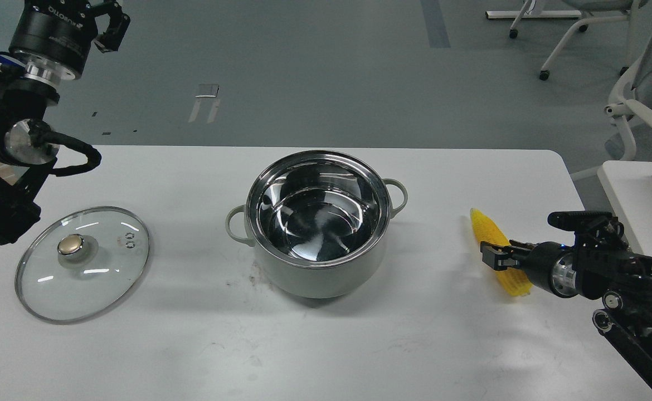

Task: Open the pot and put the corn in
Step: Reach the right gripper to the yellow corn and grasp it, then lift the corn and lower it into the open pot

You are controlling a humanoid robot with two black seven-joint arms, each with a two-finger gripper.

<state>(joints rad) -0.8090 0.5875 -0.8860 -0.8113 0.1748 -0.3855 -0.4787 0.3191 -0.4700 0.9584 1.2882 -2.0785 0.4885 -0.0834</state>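
A: Count it off, left to right.

B: One glass lid (83,264) with a gold knob, flat on the worktop (203,345) at nine o'clock from the pot. One pot (317,223), open, steel inside bare. One corn (497,253) at three o'clock from the pot, well apart, lying on the worktop.

A: And the hands?

B: Two. The left hand (108,25) is raised at the far left, fingers spread, empty. The right hand (493,257) sits over the corn's middle; whether it grips, I cannot tell.
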